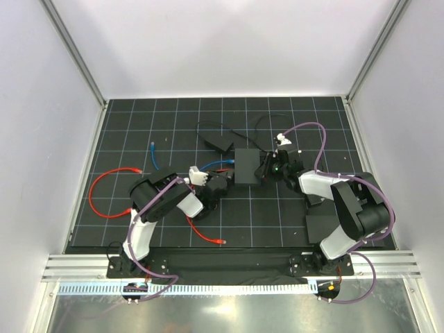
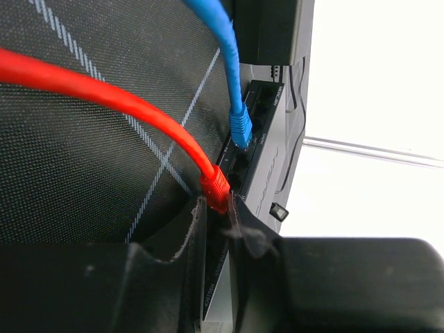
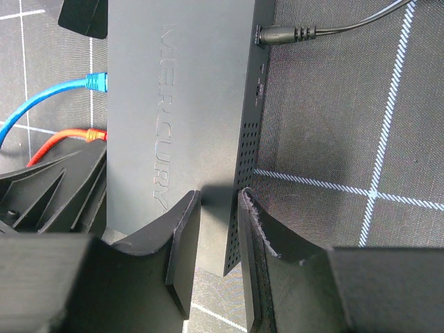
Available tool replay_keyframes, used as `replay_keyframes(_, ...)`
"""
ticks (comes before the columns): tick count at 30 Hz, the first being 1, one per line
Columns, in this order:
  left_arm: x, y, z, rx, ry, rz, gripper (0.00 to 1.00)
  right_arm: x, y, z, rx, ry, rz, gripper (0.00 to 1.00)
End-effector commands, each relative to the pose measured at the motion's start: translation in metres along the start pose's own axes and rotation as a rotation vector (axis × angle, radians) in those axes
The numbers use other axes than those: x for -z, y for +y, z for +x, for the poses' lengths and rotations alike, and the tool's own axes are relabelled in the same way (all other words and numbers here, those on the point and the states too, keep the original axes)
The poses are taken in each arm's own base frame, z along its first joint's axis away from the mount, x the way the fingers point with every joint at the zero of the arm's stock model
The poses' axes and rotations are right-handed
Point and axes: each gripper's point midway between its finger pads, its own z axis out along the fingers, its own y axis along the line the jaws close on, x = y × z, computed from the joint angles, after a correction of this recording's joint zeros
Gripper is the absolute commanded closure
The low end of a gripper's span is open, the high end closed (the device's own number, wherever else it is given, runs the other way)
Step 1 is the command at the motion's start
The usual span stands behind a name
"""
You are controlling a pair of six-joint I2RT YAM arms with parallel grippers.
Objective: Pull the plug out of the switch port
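Note:
The switch (image 1: 245, 166) is a flat matte-black box lying mid-table. In the left wrist view the switch (image 2: 267, 163) shows its socket row. A red plug (image 2: 215, 187) on a red cable sits at one socket, and a blue plug (image 2: 241, 129) sits in a socket further along. My left gripper (image 2: 218, 208) is shut on the red plug, at the switch's left edge in the top view (image 1: 216, 186). My right gripper (image 3: 216, 215) is part open at the switch (image 3: 173, 83), straddling its top and perforated side near a corner. In the top view the right gripper (image 1: 267, 170) is at the switch's right edge.
A black power cord plug (image 3: 284, 32) enters the switch's side. A small power brick (image 1: 220, 143) lies behind the switch. A thin black square plate (image 1: 322, 225) lies by the right arm. The red cable (image 1: 111, 187) loops left. The blue cable's other end lies left of the switch.

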Motion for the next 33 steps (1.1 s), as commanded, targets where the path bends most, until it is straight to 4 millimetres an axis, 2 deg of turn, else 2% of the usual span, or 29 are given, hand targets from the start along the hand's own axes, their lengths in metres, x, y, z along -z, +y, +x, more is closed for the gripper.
replay_keyframes(1,0.002,0.004,0.003,-0.032,0.006,0.014,0.86,-0.003,0.011,-0.01,0.022,-0.016,-0.033,0.66)
replay_keyframes(7,0.002,0.008,0.001,-0.044,-0.001,0.011,1.0,-0.006,0.01,-0.008,0.022,-0.005,-0.033,0.67)
replay_keyframes(17,0.002,0.017,-0.004,-0.063,-0.017,-0.001,1.0,-0.008,0.002,-0.006,0.017,0.009,0.015,0.71)
replay_keyframes(19,0.002,0.017,-0.002,-0.079,-0.006,-0.001,1.0,-0.004,0.0,-0.008,0.025,-0.002,0.026,0.69)
replay_keyframes(20,0.001,0.016,0.001,-0.082,0.0,0.003,1.0,0.0,0.005,-0.012,0.038,-0.022,0.019,0.67)
replay_keyframes(22,0.0,0.017,0.003,-0.089,0.011,0.003,1.0,0.003,0.004,-0.023,0.079,-0.06,0.061,0.65)
replay_keyframes(23,0.001,0.018,0.004,-0.089,0.017,0.004,1.0,0.008,0.0,-0.023,0.086,-0.042,0.093,0.64)
replay_keyframes(24,0.001,0.019,0.004,-0.088,0.019,0.005,1.0,0.011,0.007,-0.033,0.114,-0.066,0.1,0.64)
replay_keyframes(25,0.001,0.019,0.005,-0.088,0.024,0.007,1.0,0.015,0.006,-0.035,0.122,-0.066,0.119,0.64)
replay_keyframes(27,0.003,0.02,0.004,-0.089,0.025,0.006,1.0,0.023,0.022,-0.05,0.169,-0.103,0.107,0.63)
replay_keyframes(28,0.003,0.018,0.004,-0.086,0.025,0.01,1.0,0.025,0.025,-0.045,0.183,-0.074,0.112,0.62)
replay_keyframes(29,0.003,0.019,0.003,-0.087,0.024,0.009,1.0,0.026,0.034,-0.053,0.197,-0.083,0.099,0.62)
replay_keyframes(31,0.004,0.017,0.004,-0.086,0.029,0.015,1.0,0.021,0.044,-0.046,0.216,-0.051,0.086,0.62)
replay_keyframes(32,0.004,0.017,0.006,-0.088,0.035,0.016,1.0,0.02,0.055,-0.053,0.217,-0.058,0.054,0.62)
replay_keyframes(33,0.004,0.016,0.006,-0.087,0.04,0.017,1.0,0.012,0.061,-0.047,0.223,-0.022,0.023,0.62)
